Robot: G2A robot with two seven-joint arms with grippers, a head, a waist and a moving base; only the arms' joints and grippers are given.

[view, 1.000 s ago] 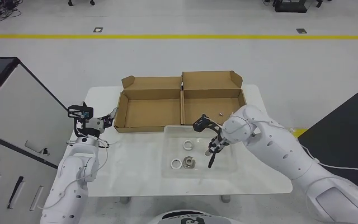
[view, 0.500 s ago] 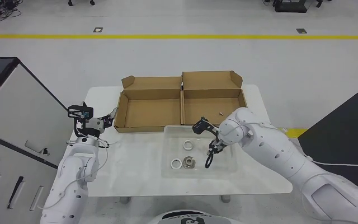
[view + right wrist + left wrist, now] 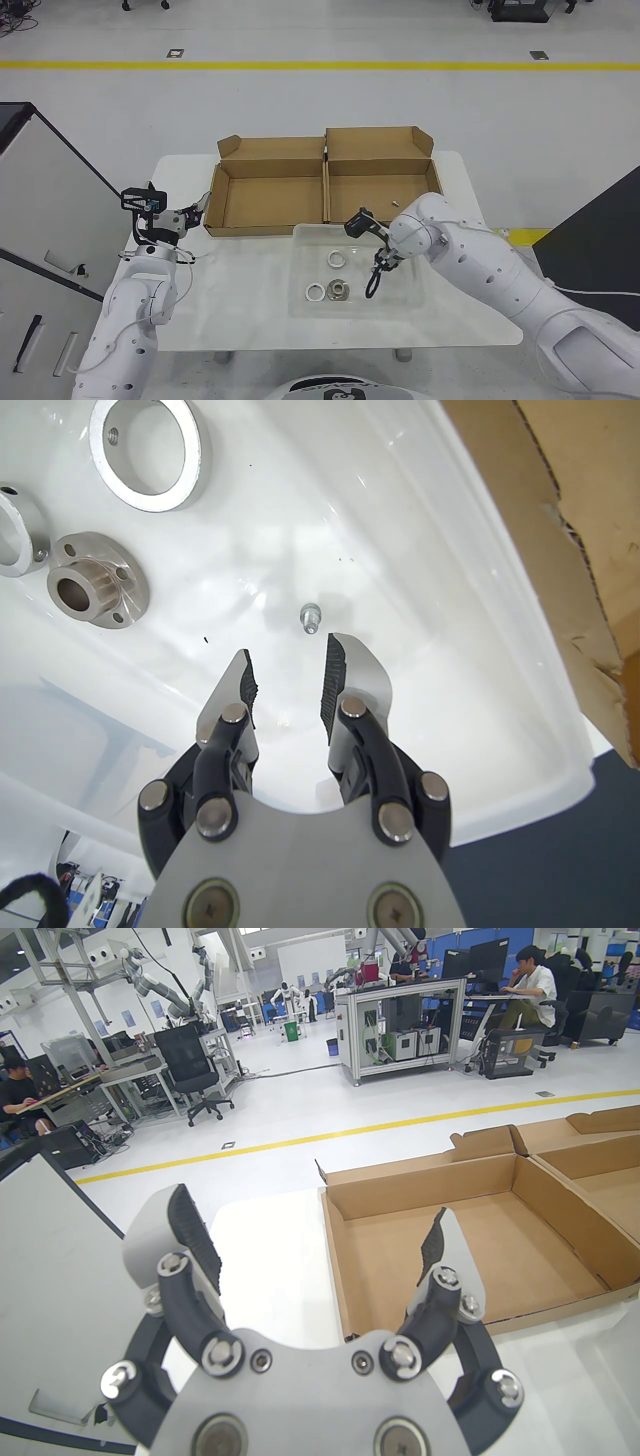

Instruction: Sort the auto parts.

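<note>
Right end effector [image 3: 289, 645], jaws narrowly parted and empty, has shifted slightly inward over the white tray [image 3: 450, 615] since a second ago; small bolt [image 3: 310, 619] lies just beyond its tips; flanged hub [image 3: 97, 579] and ring [image 3: 150, 452] nearby; left end effector [image 3: 310, 1205] spread wide beside cardboard box [image 3: 500, 1238].

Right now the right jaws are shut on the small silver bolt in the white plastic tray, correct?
No. The right wrist view shows the right jaws open and empty; the small silver bolt lies free in the white plastic tray, just beyond their tips.
</note>
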